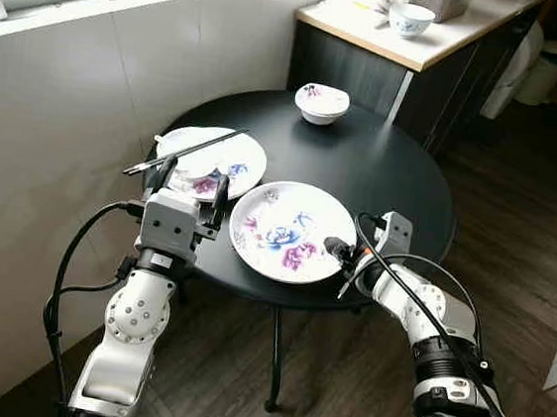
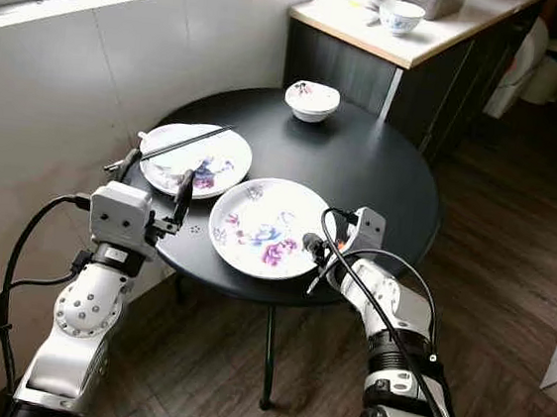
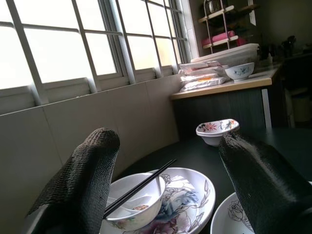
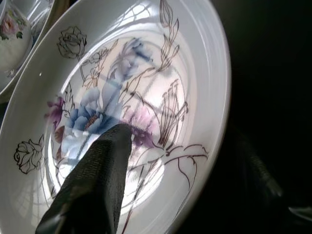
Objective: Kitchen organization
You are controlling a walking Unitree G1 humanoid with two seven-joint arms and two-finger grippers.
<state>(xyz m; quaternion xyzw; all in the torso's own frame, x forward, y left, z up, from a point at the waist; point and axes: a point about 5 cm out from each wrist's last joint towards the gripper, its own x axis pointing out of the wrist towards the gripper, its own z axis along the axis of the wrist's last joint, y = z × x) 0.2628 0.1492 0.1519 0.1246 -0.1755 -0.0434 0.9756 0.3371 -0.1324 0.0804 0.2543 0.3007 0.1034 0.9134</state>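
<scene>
Plate (image 1: 291, 230), flowered, lies near the front edge of the round black table (image 1: 392, 171). Right gripper (image 1: 341, 257) is at its right rim, one finger (image 4: 97, 180) over the inner face; whether the jaws are apart or clamped, cannot tell. Left gripper (image 1: 194, 182) hovers with fingers apart before a second plate (image 1: 239, 160) holding a small bowl (image 3: 139, 200) with chopsticks (image 1: 185, 151) laid across. Another bowl (image 1: 321, 103) sits at the far side.
</scene>
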